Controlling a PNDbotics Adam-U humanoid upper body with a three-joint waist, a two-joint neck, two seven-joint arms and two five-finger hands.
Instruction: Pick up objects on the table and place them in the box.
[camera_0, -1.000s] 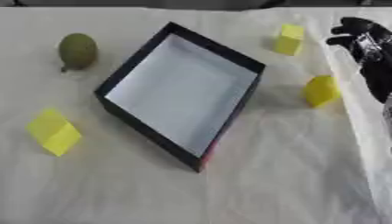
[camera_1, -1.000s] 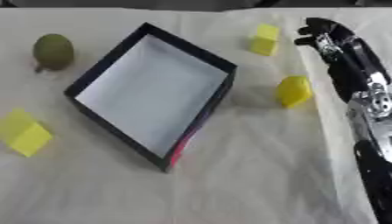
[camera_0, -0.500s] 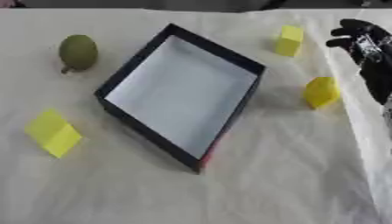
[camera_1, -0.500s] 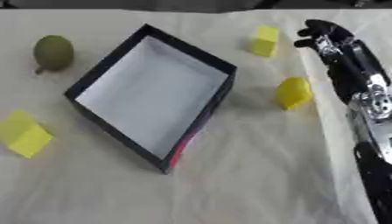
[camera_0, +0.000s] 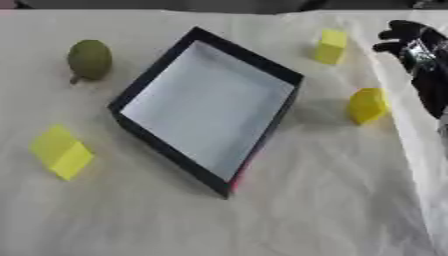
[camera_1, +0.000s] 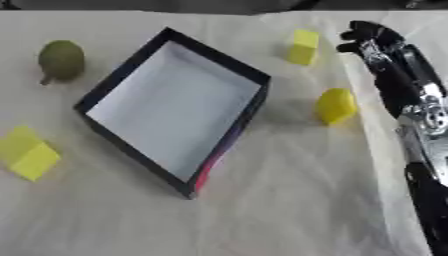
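A dark box (camera_1: 255, 101) with a white floor lies askew in the middle of the cloth, with nothing in it. A green pear-shaped fruit (camera_1: 60, 59) lies at the far left. One yellow block (camera_1: 29, 153) sits near the box's lower left side. Another yellow block (camera_1: 304, 46) stands beyond the box's right corner. A rounded yellow object (camera_1: 335, 105) rests just right of the box. My right hand (camera_1: 371, 36) hovers at the upper right, a short way right of the far yellow block, fingers relaxed and holding nothing. My left hand is out of sight.
My right forearm (camera_1: 418, 115) runs down the right edge, beside the rounded yellow object. A pale wrinkled cloth (camera_1: 280, 210) covers the table, with bare room across the front.
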